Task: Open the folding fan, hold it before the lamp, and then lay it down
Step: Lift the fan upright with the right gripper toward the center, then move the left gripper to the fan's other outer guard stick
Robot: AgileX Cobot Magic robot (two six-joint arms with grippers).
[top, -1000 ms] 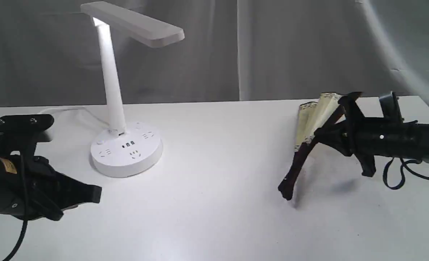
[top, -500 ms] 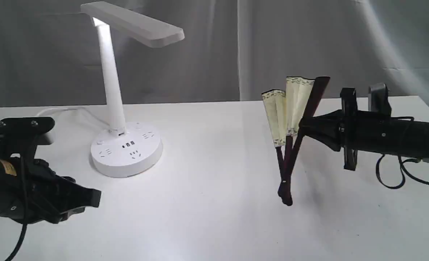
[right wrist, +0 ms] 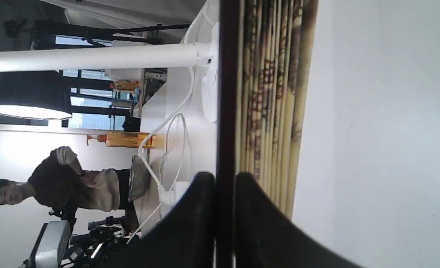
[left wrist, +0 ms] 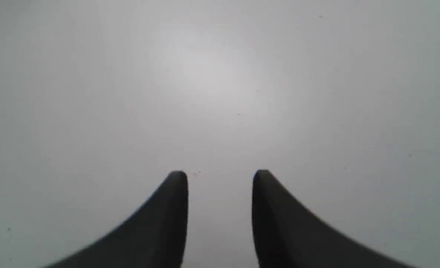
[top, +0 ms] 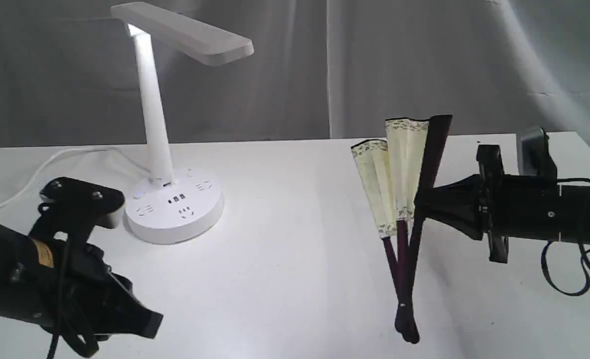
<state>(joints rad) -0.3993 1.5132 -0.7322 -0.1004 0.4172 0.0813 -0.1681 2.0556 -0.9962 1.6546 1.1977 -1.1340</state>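
The folding fan (top: 397, 164) stands nearly upright and only partly spread, its cream pleats up and its pivot end low by the table at the right. My right gripper (top: 419, 207) is shut on the fan's dark outer guard (right wrist: 225, 93), with the pleats (right wrist: 275, 93) beside the fingers. The white lamp (top: 152, 109) stands at the back left on its round base (top: 175, 204), well apart from the fan. My left gripper (top: 147, 324) hovers low at the front left. In its wrist view the left gripper (left wrist: 220, 175) is open, with only bare table between the fingers.
The lamp's white cord (top: 50, 164) trails left behind the base. The white table (top: 285, 279) stretches between the two arms, with a grey curtain (top: 424, 65) behind its far edge. The right arm's black cable (top: 569, 279) hangs near the table.
The right gripper has raised the fan from a tilt to nearly upright and brought it leftward and nearer; its pleats spread slightly. The left arm moved right and forward, and its jaws opened.
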